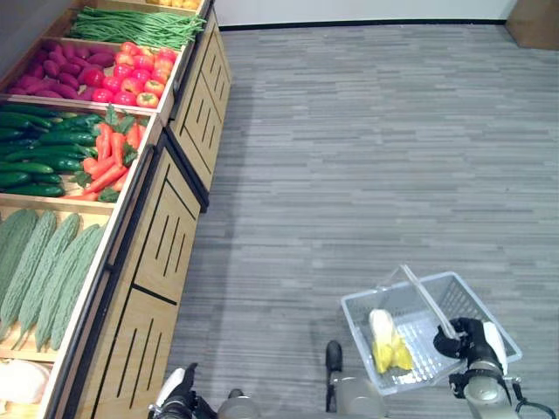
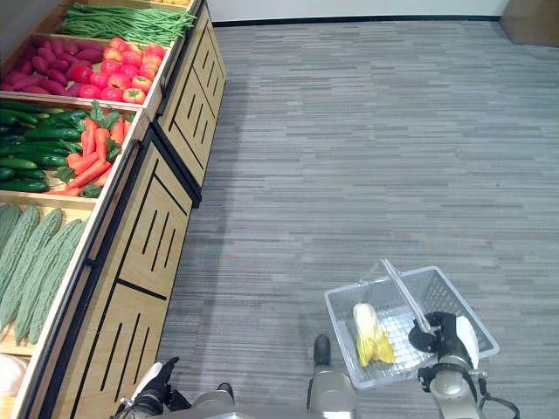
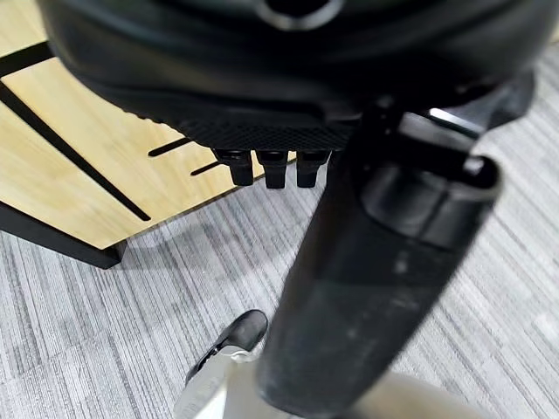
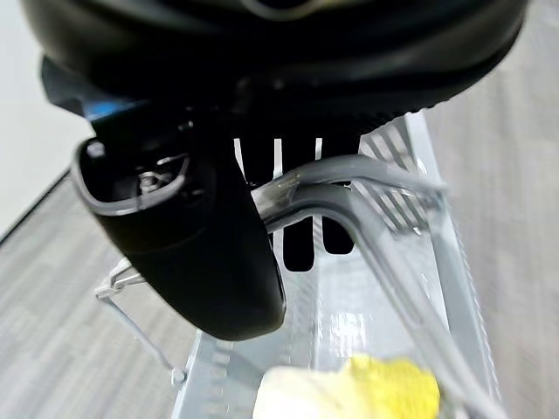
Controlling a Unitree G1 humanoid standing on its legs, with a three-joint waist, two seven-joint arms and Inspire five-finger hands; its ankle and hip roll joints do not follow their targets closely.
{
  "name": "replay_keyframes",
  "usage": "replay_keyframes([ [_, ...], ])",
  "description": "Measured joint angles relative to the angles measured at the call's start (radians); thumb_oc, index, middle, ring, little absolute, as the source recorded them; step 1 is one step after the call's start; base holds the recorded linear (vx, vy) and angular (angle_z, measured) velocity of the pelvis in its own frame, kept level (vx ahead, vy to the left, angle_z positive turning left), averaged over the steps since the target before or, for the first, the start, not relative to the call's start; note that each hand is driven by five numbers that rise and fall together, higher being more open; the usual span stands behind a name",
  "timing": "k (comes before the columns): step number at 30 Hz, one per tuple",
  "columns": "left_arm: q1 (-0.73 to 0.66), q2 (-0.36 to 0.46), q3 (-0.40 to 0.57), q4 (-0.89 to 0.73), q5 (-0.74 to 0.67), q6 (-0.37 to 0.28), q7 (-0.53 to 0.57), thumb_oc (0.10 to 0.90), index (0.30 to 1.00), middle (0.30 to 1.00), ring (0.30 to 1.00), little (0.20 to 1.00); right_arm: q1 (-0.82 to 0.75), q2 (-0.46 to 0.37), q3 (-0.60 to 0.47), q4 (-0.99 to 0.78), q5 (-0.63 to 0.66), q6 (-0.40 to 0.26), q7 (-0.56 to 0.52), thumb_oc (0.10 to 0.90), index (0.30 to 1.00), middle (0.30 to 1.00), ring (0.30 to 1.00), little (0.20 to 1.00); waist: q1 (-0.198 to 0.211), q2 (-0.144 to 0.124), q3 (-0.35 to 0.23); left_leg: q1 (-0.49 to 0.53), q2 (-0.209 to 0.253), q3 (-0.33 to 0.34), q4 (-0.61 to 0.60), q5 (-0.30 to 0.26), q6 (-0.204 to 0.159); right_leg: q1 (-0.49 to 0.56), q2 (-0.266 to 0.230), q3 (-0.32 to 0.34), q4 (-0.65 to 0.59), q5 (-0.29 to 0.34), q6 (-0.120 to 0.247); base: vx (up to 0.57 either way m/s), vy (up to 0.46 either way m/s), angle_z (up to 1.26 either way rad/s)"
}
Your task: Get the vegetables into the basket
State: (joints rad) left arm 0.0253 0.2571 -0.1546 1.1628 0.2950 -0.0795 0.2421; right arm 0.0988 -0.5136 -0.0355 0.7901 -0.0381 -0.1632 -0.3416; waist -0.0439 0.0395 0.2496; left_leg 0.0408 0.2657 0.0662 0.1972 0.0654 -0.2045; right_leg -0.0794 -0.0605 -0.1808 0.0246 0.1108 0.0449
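Only unlabelled produce, right hand point(image 1: 472, 339) gripping basket handle point(image 1: 424, 299)

Both hands are dark, glossy black shells with a row of short black fingers. The right hand point(image 1: 467, 342) carries a white back cover above a silver-grey wrist. The left hand point(image 1: 177, 394) also shows a white cover, its thumb a thick black cylinder.
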Motion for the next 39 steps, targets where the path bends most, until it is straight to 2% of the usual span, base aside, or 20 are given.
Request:
replay_keyframes([
  [3,-0.009,-0.007,0.054,0.019,-0.055,0.004,0.011,0.9,1.0,1.0,1.0,1.0,0.012,0.002,-0.002,-0.005,0.0,-0.005,-0.005,0.4,0.3,0.3,0.3,0.3,0.013,-0.026,0.015,-0.059,0.012,-0.044,0.126,0.083,-0.021,0.038,0.018,-0.014,0.018,-0.069,-0.048,0.17,-0.181,0.3],
  [5,-0.015,-0.006,0.075,-0.001,-0.092,0.005,0.033,0.9,1.0,1.0,1.0,1.0,0.048,0.004,-0.006,-0.02,0.0,-0.006,-0.008,0.4,0.3,0.3,0.3,0.3,0.037,-0.051,0.023,-0.132,-0.016,-0.017,0.185,0.049,-0.027,0.081,0.006,-0.021,-0.029,-0.063,-0.061,0.19,-0.058,0.32],
  [7,-0.018,-0.016,0.073,0.013,-0.123,0.011,0.035,0.9,1.0,1.0,1.0,1.0,0.039,0.005,-0.006,0.004,0.001,-0.007,-0.008,0.4,0.3,0.3,0.3,0.3,0.048,-0.056,0.025,-0.164,-0.077,0.036,0.016,-0.006,0.008,0.114,0.014,-0.021,-0.081,-0.064,-0.063,0.29,0.002,0.03],
  [10,-0.002,-0.063,0.07,0.034,-0.159,0.019,0.04,0.9,1.0,1.0,1.0,1.0,0.005,0.024,0.026,0.058,0.0,-0.007,-0.024,0.4,0.3,0.3,0.3,0.3,0.077,-0.061,0.028,-0.189,-0.138,0.031,-0.298,0.048,0.046,0.156,0.057,0.017,-0.114,-0.072,-0.048,0.39,0.072,-0.37],
  [12,-0.002,-0.065,0.068,0.042,-0.159,0.024,0.038,0.9,1.0,1.0,1.0,1.0,-0.011,0.051,0.045,0.086,-0.004,-0.003,-0.024,0.4,0.3,0.3,0.3,0.3,0.114,-0.072,0.041,-0.223,-0.128,0.01,-0.297,0.116,0.051,0.199,0.082,0.053,-0.116,-0.1,-0.052,0.31,0.107,-0.59],
  [13,0.003,-0.065,0.067,0.042,-0.157,0.027,0.038,0.9,1.0,1.0,1.0,1.0,-0.004,0.066,0.045,0.087,-0.005,-0.003,-0.024,0.4,0.3,0.3,0.3,0.3,0.116,-0.08,0.045,-0.223,-0.127,0.049,-0.29,0.141,0.067,0.237,0.086,0.057,-0.116,-0.124,-0.048,0.47,0.307,-0.47],
  [15,0.004,-0.059,0.06,0.032,-0.151,0.029,0.039,0.9,1.0,1.0,1.0,1.0,0.028,0.072,0.042,0.088,-0.004,-0.003,-0.03,0.4,0.3,0.3,0.3,0.3,0.116,-0.088,0.041,-0.208,-0.14,0.121,-0.259,0.147,0.103,0.315,0.078,0.079,-0.109,-0.18,-0.022,0.35,0.272,-0.37],
  [16,0.014,-0.052,0.036,0.03,-0.134,0.03,0.041,0.9,1.0,1.0,1.0,1.0,0.034,0.077,0.043,0.09,-0.004,-0.002,-0.032,0.4,0.3,0.3,0.3,0.3,0.116,-0.089,0.03,-0.189,-0.149,0.118,-0.26,0.143,0.15,0.329,0.069,0.096,-0.099,-0.202,-0.004,0.18,0.19,-0.44],
  [17,0.014,-0.039,0.027,0.016,-0.129,0.029,0.04,0.9,1.0,1.0,1.0,1.0,0.035,0.088,0.043,0.091,-0.004,-0.001,-0.032,0.4,0.3,0.3,0.3,0.3,0.113,-0.1,0.031,-0.175,-0.164,0.133,-0.265,0.183,0.199,0.328,0.05,0.106,-0.078,-0.218,0.015,0.22,0.247,-0.32],
  [18,-0.012,0.0,-0.009,0.0,-0.087,0.031,0.042,0.9,1.0,1.0,1.0,1.0,0.031,0.115,0.043,0.085,-0.004,0.0,-0.032,0.4,0.3,0.3,0.3,0.3,0.103,-0.135,0.036,-0.167,-0.202,0.144,-0.269,0.163,0.229,0.3,0.005,0.105,-0.019,-0.225,0.034,0.2,0.26,-0.18],
  [19,-0.039,0.025,-0.022,-0.019,-0.075,0.027,0.042,0.9,1.0,1.0,1.0,1.0,0.027,0.127,0.045,0.085,-0.005,0.0,-0.032,0.4,0.3,0.3,0.3,0.3,0.105,-0.137,0.035,-0.153,-0.214,0.143,-0.27,0.14,0.258,0.253,-0.017,0.112,0.078,-0.245,0.059,0.18,0.296,-0.21],
  [20,-0.072,0.062,-0.021,-0.047,-0.076,0.02,0.045,0.9,1.0,1.0,1.0,1.0,0.008,0.13,0.066,0.078,-0.005,-0.002,-0.031,0.4,0.3,0.3,0.3,0.3,0.115,-0.148,0.031,-0.127,-0.25,0.147,-0.259,0.11,0.292,0.231,-0.062,0.125,0.083,-0.205,0.107,0.17,0.3,-0.18],
  [26,-0.125,0.099,-0.02,-0.066,-0.078,0.006,0.068,0.9,1.0,1.0,1.0,1.0,-0.079,0.131,0.088,0.066,-0.01,-0.003,-0.031,0.4,0.3,0.3,0.3,0.3,0.12,-0.142,0.028,-0.069,-0.273,0.178,-0.252,0.02,0.295,0.095,-0.096,0.164,0.415,-0.194,0.145,0.11,0.153,-0.18],
  [28,-0.122,0.099,-0.02,-0.063,-0.079,0.006,0.07,0.9,1.0,1.0,1.0,1.0,-0.081,0.134,0.101,0.065,-0.026,-0.003,-0.027,0.4,0.3,0.3,0.3,0.3,0.12,-0.137,0.031,-0.043,-0.273,0.16,-0.264,-0.009,0.322,-0.008,-0.097,0.17,0.563,-0.258,0.143,0.16,0.067,0.05],
  [30,-0.123,0.091,-0.021,-0.041,-0.08,0.016,0.068,0.9,1.0,1.0,1.0,1.0,-0.077,0.134,0.103,0.047,-0.026,-0.003,-0.027,0.4,0.3,0.3,0.3,0.3,0.111,-0.127,0.038,-0.031,-0.277,0.141,-0.264,-0.024,0.326,-0.064,-0.089,0.16,0.518,-0.277,0.126,0.23,-0.024,0.11],
  [32,-0.111,0.066,-0.019,-0.01,-0.08,0.025,0.067,0.9,1.0,1.0,1.0,1.0,-0.074,0.131,0.103,0.019,-0.026,-0.005,-0.027,0.4,0.3,0.3,0.3,0.3,0.079,-0.097,0.057,-0.008,-0.274,0.115,-0.269,-0.029,0.318,-0.098,-0.071,0.146,0.326,-0.272,0.11,0.29,-0.102,0.4],
  [33,-0.108,0.055,-0.017,0.006,-0.08,0.022,0.066,0.9,1.0,1.0,1.0,1.0,-0.067,0.131,0.105,0.02,-0.026,-0.008,-0.027,0.4,0.3,0.3,0.3,0.3,0.075,-0.093,0.059,0.008,-0.279,0.105,-0.271,-0.038,0.307,-0.116,-0.073,0.156,0.185,-0.226,0.109,0.59,-0.226,0.75],
  [34,-0.089,0.036,0.0,0.027,-0.079,0.026,0.066,0.9,1.0,1.0,1.0,1.0,-0.057,0.132,0.119,0.024,-0.026,-0.008,-0.027,0.4,0.3,0.3,0.3,0.3,0.065,-0.094,0.059,0.043,-0.285,0.076,-0.279,-0.06,0.277,-0.126,-0.091,0.172,-0.061,-0.103,0.111,0.56,-0.224,0.62],
  [36,-0.076,0.025,0.0,0.046,-0.075,0.021,0.064,0.9,1.0,1.0,1.0,1.0,-0.047,0.132,0.118,0.023,-0.026,-0.007,-0.027,0.4,0.3,0.3,0.3,0.3,0.045,-0.095,0.059,0.067,-0.288,0.029,-0.278,-0.08,0.26,-0.149,-0.108,0.214,-0.116,-0.041,0.121,0.31,-0.138,0.73],
  [39,-0.021,0.026,-0.002,0.043,-0.063,0.016,0.061,0.9,1.0,1.0,1.0,1.0,-0.006,0.134,0.118,0.027,-0.026,-0.007,-0.026,0.4,0.3,0.3,0.3,0.3,0.034,-0.113,0.046,0.129,-0.279,-0.034,-0.276,-0.109,0.233,-0.119,-0.123,0.223,-0.05,-0.02,0.116,0.27,-0.242,0.89],
])
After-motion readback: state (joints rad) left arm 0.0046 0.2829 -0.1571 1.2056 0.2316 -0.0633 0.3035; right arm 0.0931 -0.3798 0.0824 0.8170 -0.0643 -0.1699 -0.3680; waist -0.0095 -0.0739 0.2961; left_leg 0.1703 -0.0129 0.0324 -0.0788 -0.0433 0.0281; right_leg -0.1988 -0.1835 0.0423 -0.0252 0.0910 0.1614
